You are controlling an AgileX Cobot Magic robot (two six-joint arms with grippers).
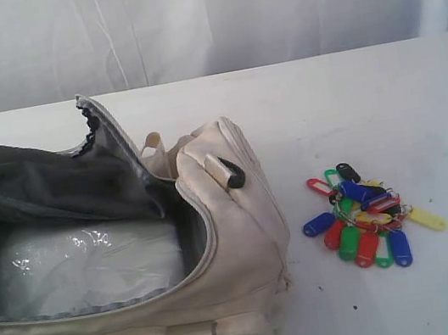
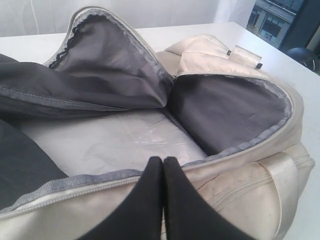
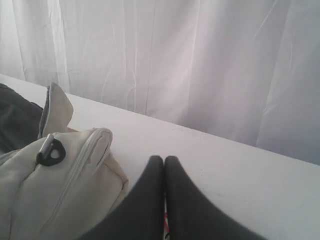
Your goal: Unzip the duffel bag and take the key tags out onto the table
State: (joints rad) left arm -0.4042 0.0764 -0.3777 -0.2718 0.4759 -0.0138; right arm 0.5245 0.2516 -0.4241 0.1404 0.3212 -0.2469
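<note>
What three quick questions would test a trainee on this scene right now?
1. True or false: the duffel bag has its main opening zipped shut.
2. The key tags lie: A) inside the bag, B) on the table beside the bag, C) in a hand.
3. Fill in: the left hand and right hand both have jaws ____.
Key: 1 false; 2 B; 3 shut.
</note>
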